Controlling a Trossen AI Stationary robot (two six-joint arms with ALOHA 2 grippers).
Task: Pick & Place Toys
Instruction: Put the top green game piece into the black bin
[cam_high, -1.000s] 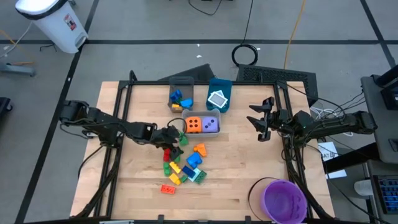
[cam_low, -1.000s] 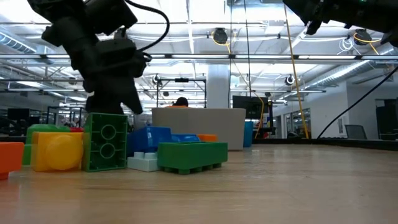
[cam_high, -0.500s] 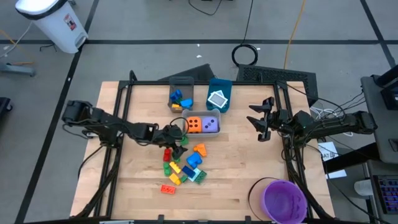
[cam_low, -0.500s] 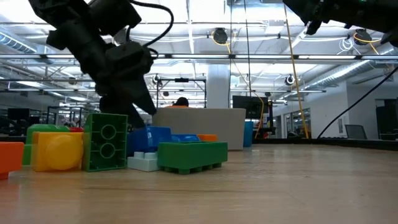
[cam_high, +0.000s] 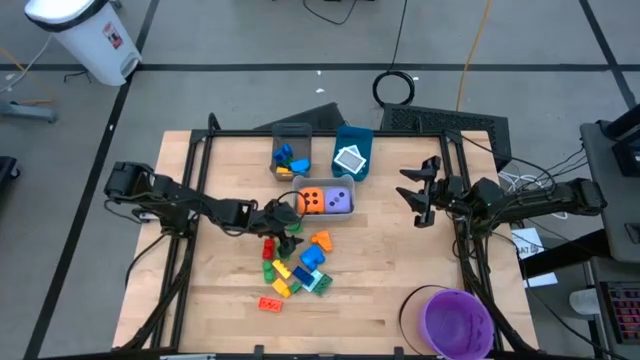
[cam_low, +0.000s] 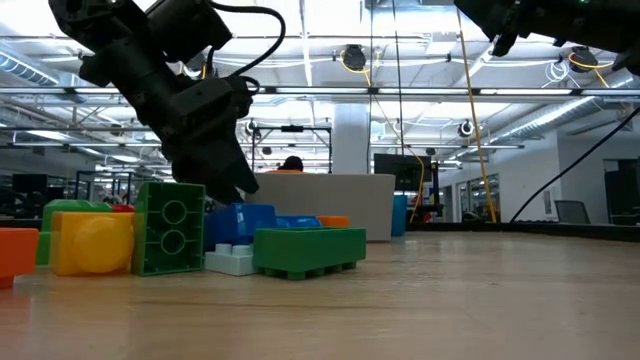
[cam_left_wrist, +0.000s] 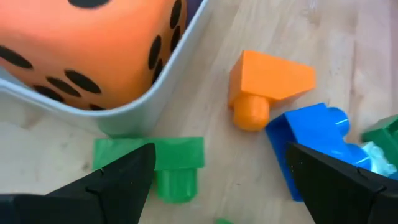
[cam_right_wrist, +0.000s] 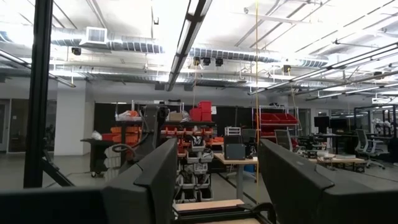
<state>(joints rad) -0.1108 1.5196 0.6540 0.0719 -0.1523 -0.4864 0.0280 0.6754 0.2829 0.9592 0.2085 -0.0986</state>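
A pile of small red, yellow, green, blue and orange bricks (cam_high: 293, 265) lies on the table's middle. My left gripper (cam_high: 285, 222) is open and low at the pile's far end, next to the grey bin (cam_high: 348, 186) that holds the orange die (cam_high: 312, 201) and the purple die (cam_high: 339, 201). In the left wrist view its fingers (cam_left_wrist: 217, 186) stand apart over bare wood, with a green brick (cam_left_wrist: 168, 163), an orange brick (cam_left_wrist: 268, 81) and a blue brick (cam_left_wrist: 311, 146) just ahead. My right gripper (cam_high: 420, 195) is open and empty, raised at the table's right.
A grey bin (cam_high: 290, 133) with blue and yellow bricks and a blue bin (cam_high: 353, 133) with a white-teal tile (cam_high: 350, 159) stand at the far middle. A purple bowl (cam_high: 458, 322) stands at the near right corner. Black frame rails run along the table's left and right sides.
My left gripper has gone a little toward the table's right edge, closer to the grey bin with the dice, staying low over the pile's far end. The bricks lie as before.
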